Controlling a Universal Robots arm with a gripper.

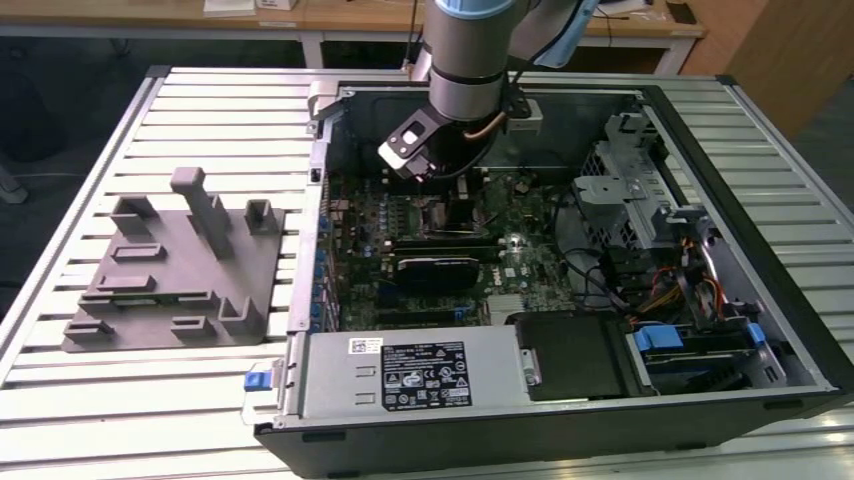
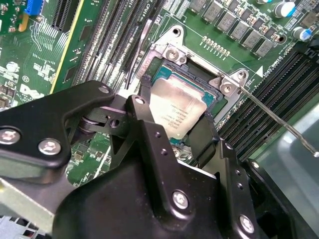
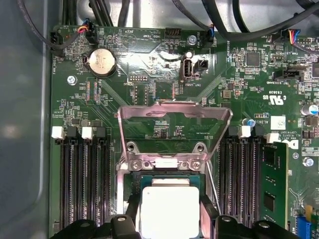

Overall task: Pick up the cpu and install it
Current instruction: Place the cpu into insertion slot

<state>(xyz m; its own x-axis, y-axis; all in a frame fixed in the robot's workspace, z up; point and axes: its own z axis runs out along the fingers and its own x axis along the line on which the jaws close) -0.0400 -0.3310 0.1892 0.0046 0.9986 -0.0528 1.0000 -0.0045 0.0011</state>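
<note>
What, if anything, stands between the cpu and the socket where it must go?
Nothing visible does. The load plate is swung open, the lever lies off to the side, and the cpu, held between the fingers of the tool, sits directly at the open socket.

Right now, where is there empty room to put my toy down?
The bare table slats around the grey block, on the exterior view's left, are free. Inside the computer case it is crowded with cables and parts, most around the chip at the gripper.
</note>
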